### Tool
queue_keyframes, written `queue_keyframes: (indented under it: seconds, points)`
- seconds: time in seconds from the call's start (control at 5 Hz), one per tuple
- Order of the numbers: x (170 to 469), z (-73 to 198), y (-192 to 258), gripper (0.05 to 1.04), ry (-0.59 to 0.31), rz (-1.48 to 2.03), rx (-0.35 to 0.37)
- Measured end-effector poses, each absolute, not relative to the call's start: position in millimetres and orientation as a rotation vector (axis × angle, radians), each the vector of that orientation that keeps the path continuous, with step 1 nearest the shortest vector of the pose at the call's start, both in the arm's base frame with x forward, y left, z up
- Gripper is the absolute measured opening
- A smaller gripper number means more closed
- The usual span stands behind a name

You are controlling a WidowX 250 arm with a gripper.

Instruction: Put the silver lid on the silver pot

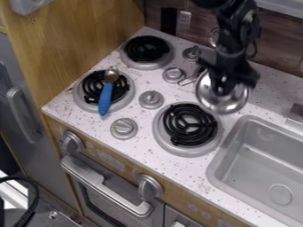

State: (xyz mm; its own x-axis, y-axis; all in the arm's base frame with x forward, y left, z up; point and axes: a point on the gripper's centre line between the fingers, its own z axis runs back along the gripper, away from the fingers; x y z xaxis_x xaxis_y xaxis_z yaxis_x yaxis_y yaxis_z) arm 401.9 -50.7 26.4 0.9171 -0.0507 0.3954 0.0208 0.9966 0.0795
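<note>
Robot gripper (222,86) hangs over the back right of the stove, pointing down at the round silver piece (232,104). Gripper state: cannot tell whether open or closed; cannot tell if it touches the metal. The silver piece is behind and to the right of the front right burner (188,125), near the back corner of the sink (237,146). Whether it is lid, pot or both together: cannot tell. 1 thin wire loop (188,81) shows at its left side.

Surroundings: white speckled counter (139,150). 2 more black coil burners: 1 at back left (146,48), 1 at front left (90,98). A spoon with a blue handle (105,98) lies across the front left burner, bowl end toward the back, handle end toward the front edge. 4 silver knobs stand on the counter between the burners, in a slanting row; the nearest (123,128) is close to the front edge. 2 larger knobs are on the oven front, 1 at left (72,142), 1 at right (149,187), with the oven handle (100,181) between and below them. Wall outlet (184,19) behind the counter.
</note>
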Motion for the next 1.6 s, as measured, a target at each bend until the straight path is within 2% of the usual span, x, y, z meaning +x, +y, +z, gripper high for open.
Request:
queue_keyframes:
  seconds: [0.4, 0.6, 0.8, 1.2, 1.4, 1.6]
  points:
    - [435.6, 16.3, -40.1, 0.268, -0.583, -0.024, 0.055]
    - [447.5, 0.1, -36.1, 0.268, -0.621, 0.01, 0.034]
    - [467.0, -9.0, -32.0, 0.268, -0.635, 0.02, 0.045]
    - [500.7, 18.3, -23.6, 0.268, -0.686, 0.028, 0.085]
    - [503.0, 19.9, -15.3, 0.268, -0.678, 0.048, 0.108]
    - [501.7, -3.9, -11.3, 0.267, -0.64, 0.07, 0.1]
